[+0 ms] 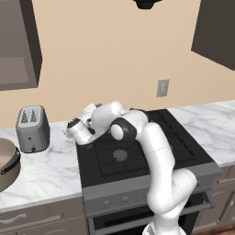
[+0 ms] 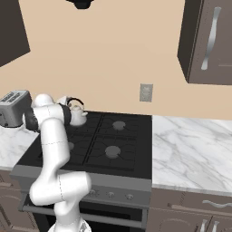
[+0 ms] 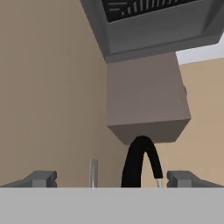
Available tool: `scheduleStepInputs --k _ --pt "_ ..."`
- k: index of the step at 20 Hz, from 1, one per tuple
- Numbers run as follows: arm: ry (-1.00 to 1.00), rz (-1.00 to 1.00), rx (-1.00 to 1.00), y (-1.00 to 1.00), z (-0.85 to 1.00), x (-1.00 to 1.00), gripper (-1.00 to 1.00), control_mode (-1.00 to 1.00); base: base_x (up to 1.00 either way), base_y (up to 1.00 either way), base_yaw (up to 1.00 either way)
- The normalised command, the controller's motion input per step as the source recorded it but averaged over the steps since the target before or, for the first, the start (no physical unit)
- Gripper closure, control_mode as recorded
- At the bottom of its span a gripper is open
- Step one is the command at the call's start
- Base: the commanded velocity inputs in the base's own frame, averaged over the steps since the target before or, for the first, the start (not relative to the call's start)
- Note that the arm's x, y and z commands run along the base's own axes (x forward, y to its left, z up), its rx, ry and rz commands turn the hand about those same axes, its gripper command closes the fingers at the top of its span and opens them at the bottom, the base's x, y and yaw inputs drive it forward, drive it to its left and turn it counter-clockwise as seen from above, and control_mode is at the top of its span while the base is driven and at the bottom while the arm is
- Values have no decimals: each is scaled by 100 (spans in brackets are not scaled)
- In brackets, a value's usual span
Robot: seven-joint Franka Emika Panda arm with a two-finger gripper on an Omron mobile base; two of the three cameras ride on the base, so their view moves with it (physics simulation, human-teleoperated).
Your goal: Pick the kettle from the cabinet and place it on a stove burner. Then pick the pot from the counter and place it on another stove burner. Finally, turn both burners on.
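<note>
Right base view shows the kettle sitting on the far left burner. The gripper is wide apart around its handle. The pot waits on the counter; no burner looks lit.

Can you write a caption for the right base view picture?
Robot arm reaches over the black stove, where a small silver kettle sits.

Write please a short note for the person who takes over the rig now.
Gripper: jaws open, one on each side of the kettle's handle, holding nothing.
Kettle: stands on the rear left burner of the cooktop.
Pot: on the counter, left of the toaster.
Done: kettle seems placed.
Left: move the pot to another burner, turn both burners on.
</note>
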Motion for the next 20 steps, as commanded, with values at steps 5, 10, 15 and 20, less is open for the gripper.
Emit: scheduleStepInputs --k 5,10,15,20 --pt "-1 0 8 -10 0 0 -100 -100 0 0 0" --pt "-1 0 6 -4 0 0 -100 -100 0 0 0" --pt "0 0 3 -1 0 0 -100 -100 0 0 0" --pt "0 0 0 0 0 -1 -100 -100 0 0 0"
